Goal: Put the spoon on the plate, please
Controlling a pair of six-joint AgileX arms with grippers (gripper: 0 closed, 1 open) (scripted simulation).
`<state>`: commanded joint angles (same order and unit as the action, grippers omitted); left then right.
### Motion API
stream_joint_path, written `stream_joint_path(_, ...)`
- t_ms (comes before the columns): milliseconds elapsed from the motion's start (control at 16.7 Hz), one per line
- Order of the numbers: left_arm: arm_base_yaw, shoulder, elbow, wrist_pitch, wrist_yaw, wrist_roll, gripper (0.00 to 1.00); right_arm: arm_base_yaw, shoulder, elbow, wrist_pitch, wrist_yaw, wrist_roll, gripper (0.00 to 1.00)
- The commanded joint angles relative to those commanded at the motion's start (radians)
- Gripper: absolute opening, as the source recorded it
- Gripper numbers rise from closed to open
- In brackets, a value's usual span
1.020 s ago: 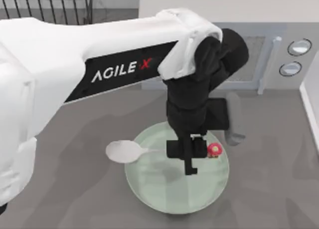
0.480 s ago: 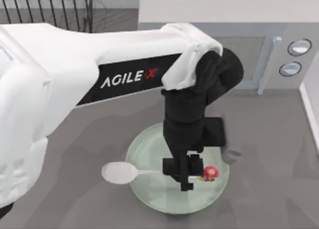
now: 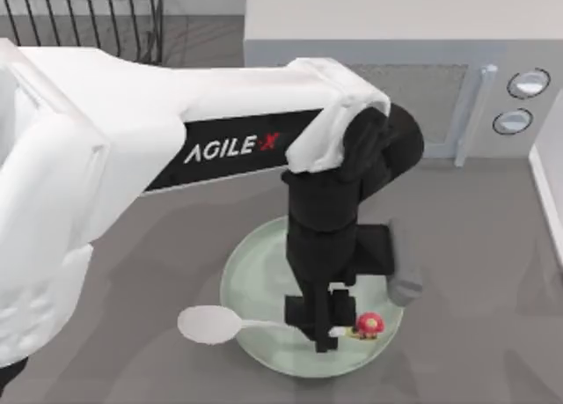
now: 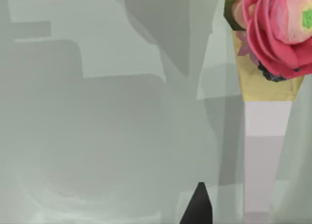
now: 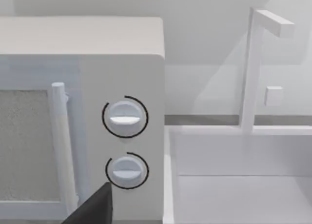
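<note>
The left gripper [image 3: 330,334] points straight down over the near part of the large round pale-green glossy plate [image 3: 255,272], its black jaws closed on the thin handle of the slim white spoon [image 3: 211,323]. Its body hides the stretch of handle between the jaws. To one side of the jaws the red-pink knob [image 3: 369,322] at the handle's end sticks out over the plate; to the other side the handle runs on to the oval bowl, which lies beyond the plate's rim, over the grey tabletop [image 3: 493,316]. Whether the spoon touches the plate cannot be made out from above.

The left wrist view shows what the top view hides: the white handle [image 4: 263,151] and the knob [image 4: 278,29] as a pink flower-like cap on a gold collar, right against the pale-green plate surface [image 4: 97,112].

Farther off stands a white microwave [image 5: 122,63] with two round dials, seen in the right wrist view, with a dark gripper edge [image 5: 92,209] cut off so its jaws cannot be judged.
</note>
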<state>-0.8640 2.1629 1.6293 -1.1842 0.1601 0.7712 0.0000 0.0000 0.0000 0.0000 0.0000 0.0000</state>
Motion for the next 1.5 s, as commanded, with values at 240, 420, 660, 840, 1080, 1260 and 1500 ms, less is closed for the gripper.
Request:
stream_joint_path(240,0.005,-0.012,0.0,0.062,-0.041,-0.003,0.0,0.0,0.0,0.0,0.0,0.0,0.0,1.0)
stream_joint_path(420,0.009,-0.021,0.003,0.121,-0.09,-0.008,0.0,0.0,0.0,0.0,0.0,0.0,0.0,1.0)
stream_joint_path(660,0.013,-0.007,-0.013,0.184,-0.141,-0.014,0.0,0.0,0.0,0.0,0.0,0.0,0.0,1.0)
stream_joint_path(840,0.014,0.004,-0.024,0.192,-0.145,-0.015,0.0,0.0,0.0,0.0,0.0,0.0,0.0,1.0)
stream_joint_path(1080,0.014,0.004,-0.024,0.192,-0.145,-0.015,0.08,0.0,0.0,0.0,0.0,0.0,0.0,1.0)
stream_joint_path(1260,0.014,0.004,-0.024,0.192,-0.145,-0.015,0.3,0.0,0.0,0.0,0.0,0.0,0.0,1.0)
stream_joint_path(1500,0.014,0.004,-0.024,0.192,-0.145,-0.015,0.6,0.0,0.0,0.0,0.0,0.0,0.0,1.0)
